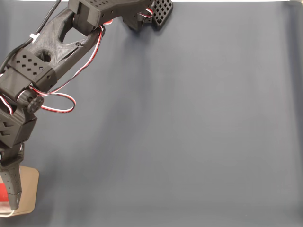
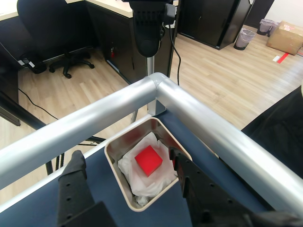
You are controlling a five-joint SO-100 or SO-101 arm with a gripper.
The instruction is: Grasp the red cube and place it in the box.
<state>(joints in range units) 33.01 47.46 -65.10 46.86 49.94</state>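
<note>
The red cube (image 2: 148, 160) lies inside the box (image 2: 112, 150) on crumpled white lining, with no finger touching it. In the wrist view my gripper (image 2: 126, 156) hangs open above the box, one black finger (image 2: 75, 175) on the left and the other (image 2: 184, 172) on the right of it. In the fixed view the box (image 1: 29, 188) sits at the table's bottom-left corner. A sliver of the red cube (image 1: 2, 193) shows there beside my gripper (image 1: 10, 201), which points down over it.
The box stands right in the table's corner, beside silver metal rails (image 2: 199, 118) that run along both edges. The dark blue mat (image 1: 189, 132) stretches wide to the right. The arm's base and cables (image 1: 61, 101) are at the upper left.
</note>
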